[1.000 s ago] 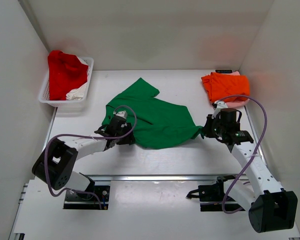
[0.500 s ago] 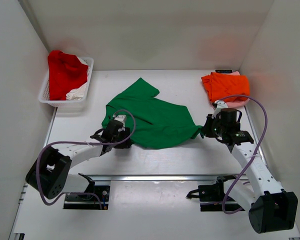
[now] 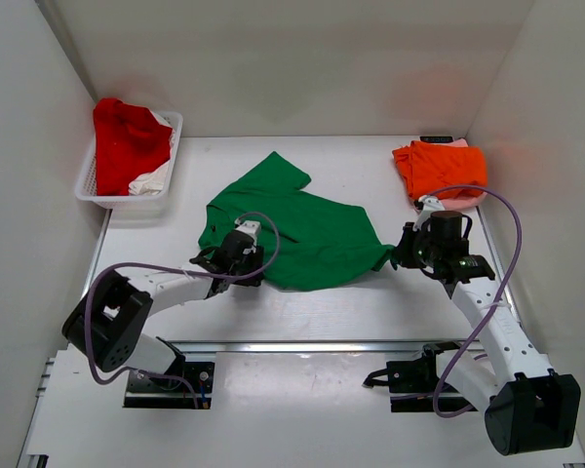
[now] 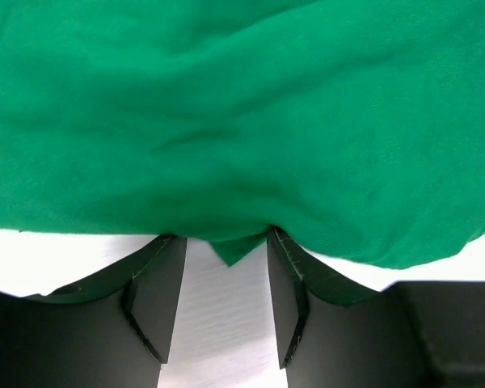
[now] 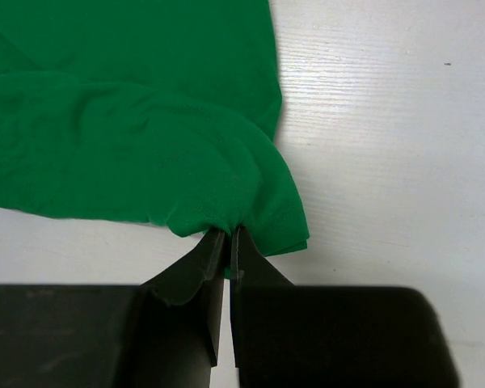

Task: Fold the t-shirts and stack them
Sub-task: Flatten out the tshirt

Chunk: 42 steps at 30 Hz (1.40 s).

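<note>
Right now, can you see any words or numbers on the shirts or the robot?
No text can be read anywhere.
The green shirt, orange shirt, red shirt and basket are plain, with no print.
A small dark thing behind the orange shirt is too small to tell if it bears writing.

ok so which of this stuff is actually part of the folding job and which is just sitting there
Part of the job:
green shirt, pinched at its edge by the right gripper
orange shirt
red shirt
white shirt

Just lying about:
basket holding the red and white shirts
small black item behind the orange shirt
</note>
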{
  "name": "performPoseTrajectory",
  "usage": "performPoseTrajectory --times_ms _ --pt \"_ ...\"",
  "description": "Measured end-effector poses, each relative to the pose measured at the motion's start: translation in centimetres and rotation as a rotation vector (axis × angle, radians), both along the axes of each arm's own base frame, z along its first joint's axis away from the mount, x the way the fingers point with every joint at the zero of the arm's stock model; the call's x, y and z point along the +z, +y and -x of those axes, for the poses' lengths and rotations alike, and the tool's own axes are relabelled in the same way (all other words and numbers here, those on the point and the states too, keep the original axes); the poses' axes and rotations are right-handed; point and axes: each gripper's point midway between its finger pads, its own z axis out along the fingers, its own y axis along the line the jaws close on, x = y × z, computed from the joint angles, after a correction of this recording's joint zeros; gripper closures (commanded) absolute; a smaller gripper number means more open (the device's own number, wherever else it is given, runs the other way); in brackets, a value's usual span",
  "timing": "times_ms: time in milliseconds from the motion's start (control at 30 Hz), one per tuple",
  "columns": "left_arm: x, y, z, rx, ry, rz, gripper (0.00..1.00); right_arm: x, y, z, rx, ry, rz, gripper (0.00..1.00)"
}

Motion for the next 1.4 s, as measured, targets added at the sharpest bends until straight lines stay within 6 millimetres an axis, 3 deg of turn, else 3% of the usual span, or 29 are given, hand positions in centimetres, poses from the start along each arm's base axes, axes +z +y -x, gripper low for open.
performPoseTrajectory --times_ms 233,400,467,767,833,900,1033,1067,1133,1200,1267,1400 --pt "-0.1 -0.4 0.2 -0.036 -0.007 -0.045 0.49 0.0 0.0 0.0 0.001 -0.001 -0.005 1.0" --pt "-0.3 -0.7 0.2 -0.072 -0.011 -0.087 0.61 0.1 0.1 -0.1 0.003 -0.006 -0.007 1.0" --pt "-0.3 -0.9 0.1 -0.071 -0.011 -0.089 1.0 0.1 0.1 -0.1 0.003 -0.005 -0.007 1.0" --pt "0.5 0.2 0.9 -0.077 0.068 -0.122 1.0 0.0 -0.2 -0.2 -0.003 -0.002 -0.006 1.0" --pt "3.0 0.9 0.4 -0.058 0.088 -0.123 1.0 0.1 -0.4 -0.2 -0.01 0.003 -0.005 1.0" --pt "7.4 1.0 -1.5 -0.03 0.032 -0.08 1.0 0.4 -0.8 -0.5 -0.023 -0.002 -0.005 1.0" --pt "21.0 2.6 -5.9 0.07 -0.222 0.086 1.0 2.1 -2.1 -1.5 -0.074 -0.041 -0.006 1.0" --pt "27.4 4.4 -6.4 0.121 -0.36 0.152 1.0 3.1 -2.5 -1.9 -0.088 -0.068 -0.011 1.0" --pt "31.2 5.6 -5.7 0.142 -0.445 0.192 1.0 4.1 -2.3 -2.1 -0.08 -0.093 -0.017 1.0" --pt "32.2 6.2 -4.5 0.142 -0.462 0.203 1.0 4.9 -1.5 -2.1 -0.047 -0.109 -0.014 1.0" --pt "31.4 6.8 -3.7 0.148 -0.438 0.194 1.0 4.8 -0.6 -1.6 -0.011 -0.098 -0.009 1.0" --pt "26.1 7.9 -2.9 0.176 -0.303 0.143 1.0 2.9 0.6 0.1 0.047 -0.007 0.014 1.0"
